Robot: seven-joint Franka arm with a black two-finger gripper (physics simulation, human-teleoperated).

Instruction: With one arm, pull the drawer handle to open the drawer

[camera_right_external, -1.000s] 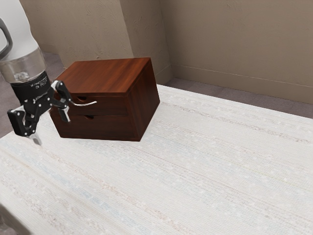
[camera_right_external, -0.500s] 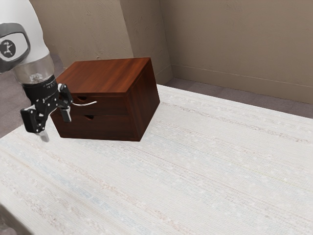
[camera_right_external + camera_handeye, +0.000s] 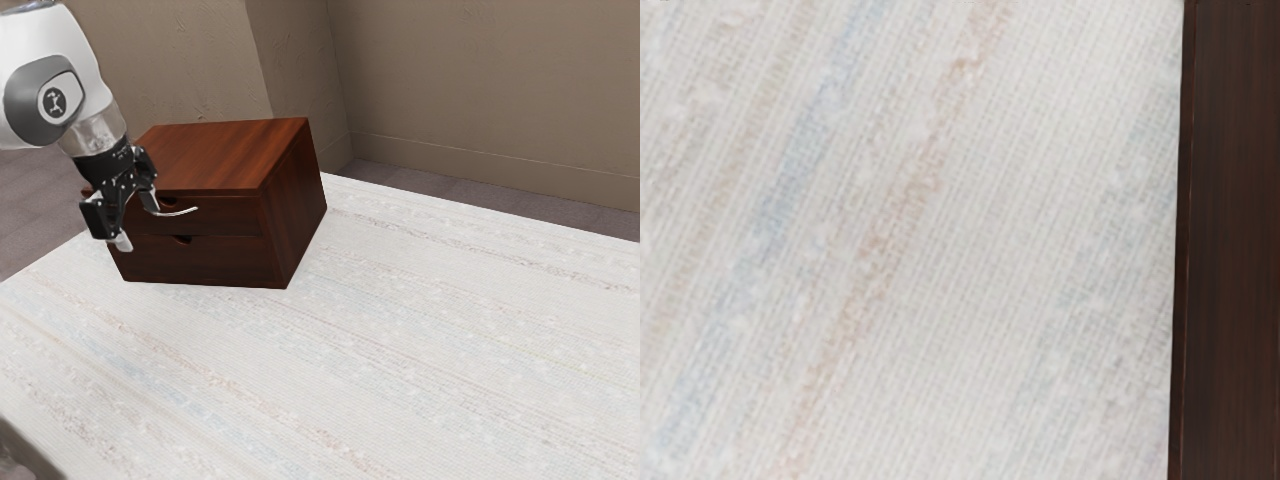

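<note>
We are hovering with jaws spread, the drawer handle (image 3: 180, 211) just beside them, apparently to straddle it for pulling; the drawer (image 3: 220, 215) is sitting flush, unopened.

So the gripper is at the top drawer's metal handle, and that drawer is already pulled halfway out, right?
Not quite: the gripper is at the metal handle of the top drawer, but that drawer is shut, flush with the front of the wooden box. The exterior view shows it.
</note>
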